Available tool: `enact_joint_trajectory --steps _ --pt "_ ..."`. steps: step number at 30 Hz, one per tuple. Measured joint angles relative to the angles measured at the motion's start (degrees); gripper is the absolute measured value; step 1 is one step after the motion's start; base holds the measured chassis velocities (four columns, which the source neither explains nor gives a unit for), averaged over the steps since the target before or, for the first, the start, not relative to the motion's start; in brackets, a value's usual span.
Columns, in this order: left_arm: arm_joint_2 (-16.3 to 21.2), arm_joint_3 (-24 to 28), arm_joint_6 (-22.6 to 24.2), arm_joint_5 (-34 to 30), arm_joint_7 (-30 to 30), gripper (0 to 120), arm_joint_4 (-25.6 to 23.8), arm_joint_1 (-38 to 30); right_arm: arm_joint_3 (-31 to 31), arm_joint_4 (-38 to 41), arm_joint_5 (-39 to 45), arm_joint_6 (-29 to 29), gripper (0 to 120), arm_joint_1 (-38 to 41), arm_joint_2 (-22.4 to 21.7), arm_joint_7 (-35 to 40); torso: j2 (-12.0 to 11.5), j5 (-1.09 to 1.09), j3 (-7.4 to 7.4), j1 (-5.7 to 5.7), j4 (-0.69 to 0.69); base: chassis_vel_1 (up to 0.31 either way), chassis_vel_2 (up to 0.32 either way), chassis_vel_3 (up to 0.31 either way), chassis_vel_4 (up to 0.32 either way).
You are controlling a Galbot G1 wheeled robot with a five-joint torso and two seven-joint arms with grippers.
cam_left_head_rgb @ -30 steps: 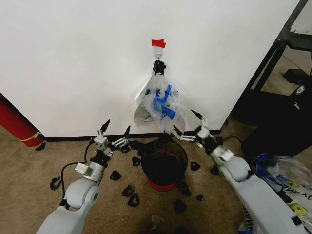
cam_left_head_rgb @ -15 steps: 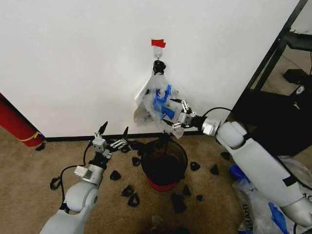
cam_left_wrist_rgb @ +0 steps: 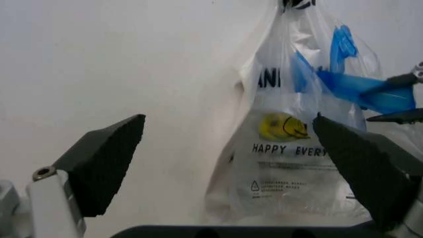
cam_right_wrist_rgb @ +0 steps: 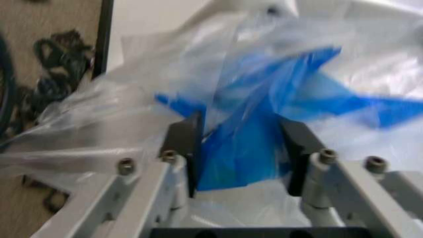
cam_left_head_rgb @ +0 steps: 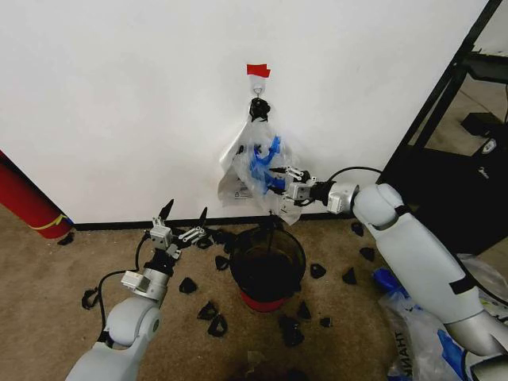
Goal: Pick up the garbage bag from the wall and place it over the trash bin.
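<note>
Head view: garbage bag (cam_left_head_rgb: pixel 255 171) hangs on the wall (cam_left_head_rgb: pixel 119 103) from a small hook (cam_left_head_rgb: pixel 257 82) under a red tape strip (cam_left_head_rgb: pixel 258 71), top bunched at the hook. Long axis runs vertical, neck up, body widening downward, bottom edge just above the trash bin (cam_left_head_rgb: pixel 267 266). Bin stands upright on the carpet below the bag, black with red base, small black scraps (cam_left_head_rgb: pixel 208 311) scattered around it.

Right gripper (cam_left_head_rgb: pixel 278 178) reaches in sideways at the bag's mid-height, 2 fingers spread narrowly, 1 above and 1 below the blue handle fold (cam_left_head_rgb: pixel 263 163). Right wrist view: blue plastic (cam_right_wrist_rgb: pixel 241 148) sits between the 2 black pads (cam_right_wrist_rgb: pixel 189 141), pads either side of it with a small gap left, clear film billowing past both fingers; cannot tell if pads already press the plastic.

Left gripper (cam_left_head_rgb: pixel 183 216) held in the air, about level with the bag, left of the bin, fingers spread wide, nothing between them. Left wrist view: 2 black fingertips (cam_left_wrist_rgb: pixel 106 161) wide apart, the bag's yellow smiley and print (cam_left_wrist_rgb: pixel 286 144) seen in the gap between them but farther off, against the wall. Right gripper's tips (cam_left_wrist_rgb: pixel 404 96) enter beside the blue fold there.
</note>
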Motion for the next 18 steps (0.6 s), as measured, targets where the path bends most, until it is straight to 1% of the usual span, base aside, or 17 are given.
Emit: enact_joint_trajectory --steps 4,5,6,8,10,11,12,13,15,16,18 --pt "-0.36 0.19 0.0 0.54 0.0 100 -0.04 0.19 0.92 0.84 0.58 -0.12 14 -1.14 -1.82 1.17 0.0 0.0 0.0 0.0 0.0 0.0 0.0 0.0 0.0" --pt "-0.36 0.19 0.0 0.54 0.0 100 -0.04 0.19 0.92 0.84 0.58 -0.12 14 -1.14 -1.82 1.17 0.0 0.0 0.0 0.0 0.0 0.0 0.0 0.0 0.0" --pt "-0.41 0.21 0.0 0.61 0.0 100 -0.09 0.23 1.13 1.01 1.07 -0.2 9 -1.5 -2.1 2.05 0.0 0.0 0.0 0.0 0.01 0.0 0.0 0.0 0.0" --pt "-0.44 0.24 0.01 0.69 0.0 100 -0.26 0.27 1.26 1.23 2.66 -0.46 2 -2.18 -2.58 4.4 0.01 0.0 0.0 0.0 0.01 0.0 0.0 0.0 0.0" --pt "-0.44 0.25 0.02 0.71 0.0 100 -0.47 0.29 0.88 1.68 5.89 -1.3 0 -3.52 -3.29 10.5 0.01 0.0 -0.01 0.0 0.01 0.0 0.0 0.0 0.0" --pt "-0.4 0.26 0.02 0.72 0.0 100 -0.66 0.29 0.12 2.44 10.14 -2.66 0 -5.22 -3.67 17.56 0.01 0.0 0.0 0.0 0.01 0.0 0.0 0.0 0.0" --pt "-0.37 0.28 -0.01 0.71 0.0 100 -0.81 0.29 -0.46 3.29 13.7 -3.85 0 -6.77 -3.75 22.73 0.01 0.0 -0.01 0.0 0.01 0.0 0.0 0.0 0.0" --pt "-0.37 0.28 -0.01 0.71 0.0 100 -0.81 0.29 -0.46 3.29 13.7 -3.85 0 -6.77 -3.75 22.73 0.01 0.0 -0.01 0.0 0.01 0.0 0.0 0.0 0.0" --pt "-0.39 0.44 -0.54 0.64 0.07 100 -1.23 0.23 -2.31 5.68 24.75 -5.41 0 -11.26 -3.29 33.8 0.01 -0.01 -0.01 0.0 0.01 0.0 0.0 0.0 0.0" --pt "-0.41 0.56 -0.95 0.64 0.28 100 -1.47 0.19 -2.8 6.49 29.23 -5.44 0 -12.98 -2.68 36.53 0.01 0.0 -0.01 0.0 0.01 0.0 0.0 0.0 0.0" --pt "-0.39 1.11 -2.41 1.39 1.47 100 -2.2 -0.22 -3.7 8.3 40.8 -3.99 0 -17.63 -0.34 41.2 0.01 0.01 -0.01 0.0 0.01 0.0 0.0 0.0 0.0"
